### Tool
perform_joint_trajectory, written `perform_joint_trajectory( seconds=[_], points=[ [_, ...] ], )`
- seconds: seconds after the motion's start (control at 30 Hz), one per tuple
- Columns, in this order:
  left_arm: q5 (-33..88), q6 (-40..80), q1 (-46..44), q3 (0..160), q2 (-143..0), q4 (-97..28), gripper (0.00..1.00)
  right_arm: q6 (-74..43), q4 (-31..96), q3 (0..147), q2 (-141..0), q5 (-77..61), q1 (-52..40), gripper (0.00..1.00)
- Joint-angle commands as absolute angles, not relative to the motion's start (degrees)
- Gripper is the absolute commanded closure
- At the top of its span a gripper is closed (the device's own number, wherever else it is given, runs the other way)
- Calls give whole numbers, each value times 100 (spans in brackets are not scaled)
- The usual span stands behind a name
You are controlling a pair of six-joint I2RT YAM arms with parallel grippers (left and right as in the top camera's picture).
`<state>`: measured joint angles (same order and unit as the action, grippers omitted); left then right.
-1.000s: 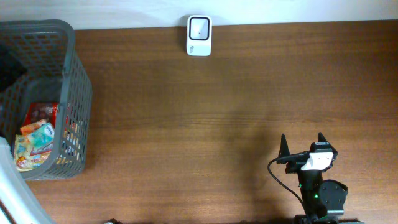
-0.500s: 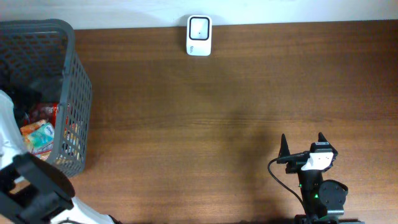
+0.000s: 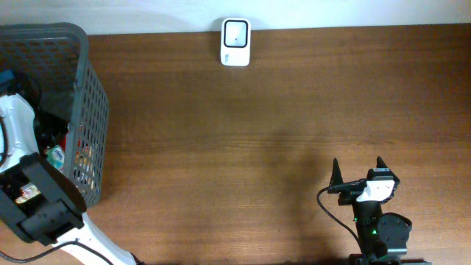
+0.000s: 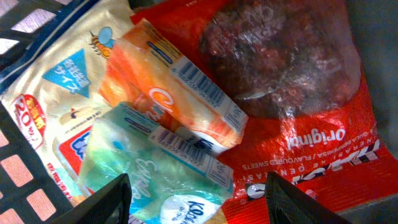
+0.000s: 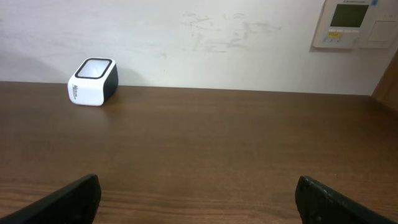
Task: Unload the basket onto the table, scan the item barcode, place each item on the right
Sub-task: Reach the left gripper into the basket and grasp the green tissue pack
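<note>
Left pincer [image 4: 199, 190] over the packets in the basket [image 3: 92, 125] at the desk's [image 3: 243, 147] 9 o'clock

We saw the left pincer released and empty, its fingers straddling the green tissue pack [image 4: 143, 158]. The orange pack [image 4: 180, 93] lay just beyond at 12 o'clock, long axis 10-to-4, barcode strip showing. The left arm was plainly nearer; the right pincer [image 3: 357, 173] sat released and empty at 5 o'clock. We judged the basket walls would hem any lift, while open desk ran to the scanner [image 3: 235, 42] at 12 o'clock.
</note>
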<state>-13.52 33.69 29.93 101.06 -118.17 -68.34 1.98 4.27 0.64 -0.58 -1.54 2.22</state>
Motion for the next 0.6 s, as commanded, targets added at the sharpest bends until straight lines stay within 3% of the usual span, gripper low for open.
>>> perform_joint_trajectory(
  seconds=[0.0, 0.03, 0.07, 0.13, 0.17, 0.3, 0.47, 0.57],
  points=[
    [-1350, 3387, 2978, 10114, -12191, -6845, 38, 235, 451, 32, -19, -207, 255, 1],
    [-1354, 3385, 2978, 10112, -12219, -6866, 49, 235, 451, 32, -19, -207, 255, 1],
    [-1352, 3385, 2978, 10114, -12219, -6873, 68, 235, 451, 32, -19, -207, 255, 1],
    [-1350, 3385, 2978, 10114, -12213, -6958, 94, 235, 451, 32, -19, -207, 255, 1],
    [-1330, 3385, 2978, 10173, -12213, -7076, 100, 235, 451, 32, -19, -207, 255, 1],
    [-1004, 3326, 2978, 11552, -12213, -8034, 100, 235, 451, 32, -19, -207, 255, 1],
    [412, 2814, 2976, 14121, -12213, -8980, 100, 235, 451, 32, -19, -207, 255, 1],
    [1874, 2091, 2808, 15537, -12199, -9122, 100, 235, 451, 32, -19, -207, 255, 1]
  ],
)
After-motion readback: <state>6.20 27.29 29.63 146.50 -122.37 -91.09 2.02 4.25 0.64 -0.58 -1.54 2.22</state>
